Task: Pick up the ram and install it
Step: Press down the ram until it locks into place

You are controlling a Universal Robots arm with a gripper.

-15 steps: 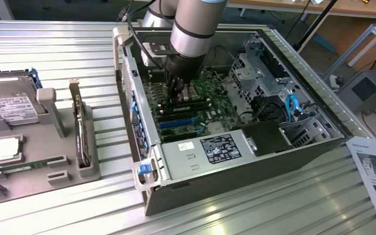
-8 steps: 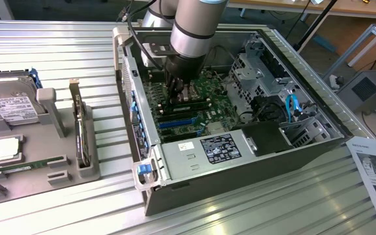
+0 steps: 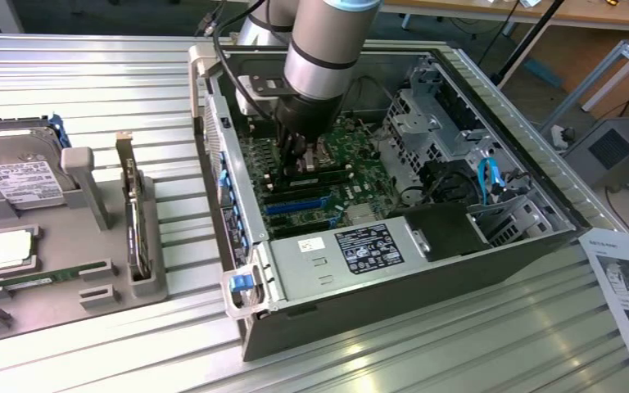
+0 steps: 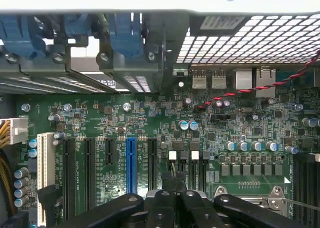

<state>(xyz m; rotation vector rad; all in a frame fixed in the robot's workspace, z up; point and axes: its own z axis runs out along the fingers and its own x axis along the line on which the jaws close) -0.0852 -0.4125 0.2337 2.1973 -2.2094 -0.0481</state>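
Motherboard [image 3: 342, 164] inside case [image 3: 402, 286], claw [image 3: 298, 168] apparently within.

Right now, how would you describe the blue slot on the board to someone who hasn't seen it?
Look inside the open computer case at the green motherboard. Among its row of long parallel slots, it is the one bright blue slot, flanked by black slots, with a white slot at the row's end.

A ribbed metal tabletop [image 3: 96, 74] is seen under bright overhead light, with a wooden desk edge [image 3: 490, 12] beyond and a grey cabinet [image 3: 621, 151] at the exterior view's right.
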